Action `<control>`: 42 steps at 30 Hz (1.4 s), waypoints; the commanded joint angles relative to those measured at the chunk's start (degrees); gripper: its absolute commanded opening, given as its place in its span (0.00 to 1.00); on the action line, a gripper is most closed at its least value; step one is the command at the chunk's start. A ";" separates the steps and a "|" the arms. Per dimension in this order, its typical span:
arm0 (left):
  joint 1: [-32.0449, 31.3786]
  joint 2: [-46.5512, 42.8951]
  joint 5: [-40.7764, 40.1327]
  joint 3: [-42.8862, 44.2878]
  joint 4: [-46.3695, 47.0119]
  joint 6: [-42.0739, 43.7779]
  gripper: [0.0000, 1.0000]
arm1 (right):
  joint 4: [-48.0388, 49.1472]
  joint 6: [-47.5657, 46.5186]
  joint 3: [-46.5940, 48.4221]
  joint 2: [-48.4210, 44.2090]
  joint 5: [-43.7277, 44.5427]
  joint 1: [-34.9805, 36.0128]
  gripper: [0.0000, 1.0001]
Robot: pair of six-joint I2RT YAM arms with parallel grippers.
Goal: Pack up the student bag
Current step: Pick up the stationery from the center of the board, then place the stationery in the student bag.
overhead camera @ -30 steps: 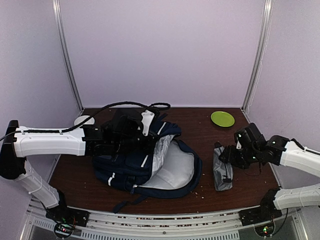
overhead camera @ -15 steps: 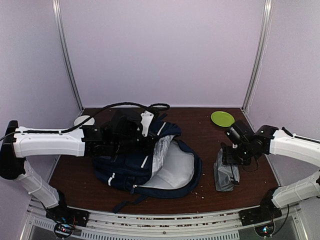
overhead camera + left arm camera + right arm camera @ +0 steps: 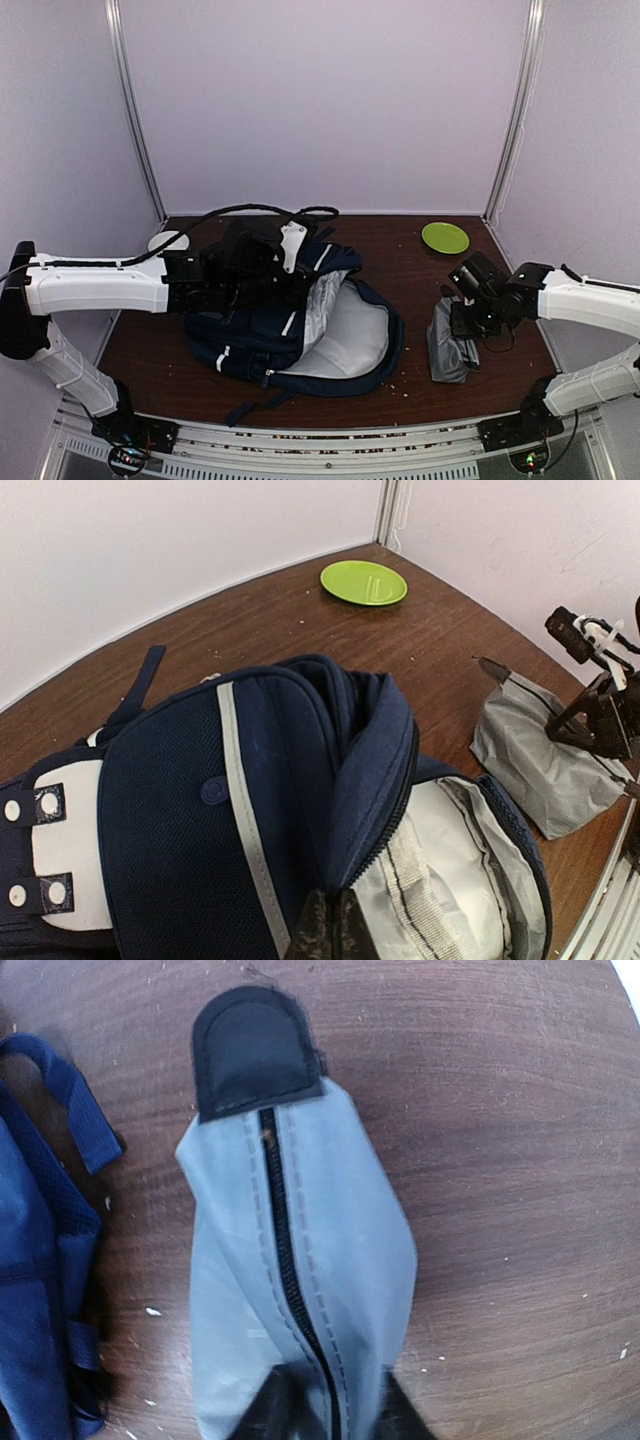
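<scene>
Two things matter on the desk. The navy student bag lies left of centre, its mouth gaping toward the right edge, and the grey zip pouch lies beside it. The left gripper is pinched on the bag's zipper rim, and the right gripper closes on the pouch's middle. Best to lift the pouch clear of the rim, with the mouth held taut. No writing is readable.

Navy student bag lying unzipped, grey lining exposed.
</scene>
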 commanded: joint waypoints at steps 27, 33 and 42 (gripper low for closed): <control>0.32 -11.81 -1.84 3.76 -3.30 -1.04 0.00 | 53.97 20.30 0.86 -6.56 -17.29 16.77 0.00; 0.32 -13.74 -1.49 3.79 -3.83 -1.91 0.00 | 60.99 27.79 -2.22 0.66 -7.13 18.04 0.00; 0.32 -14.74 -1.49 4.19 -5.26 -3.05 0.00 | 70.19 34.58 1.89 16.77 -3.61 19.89 0.00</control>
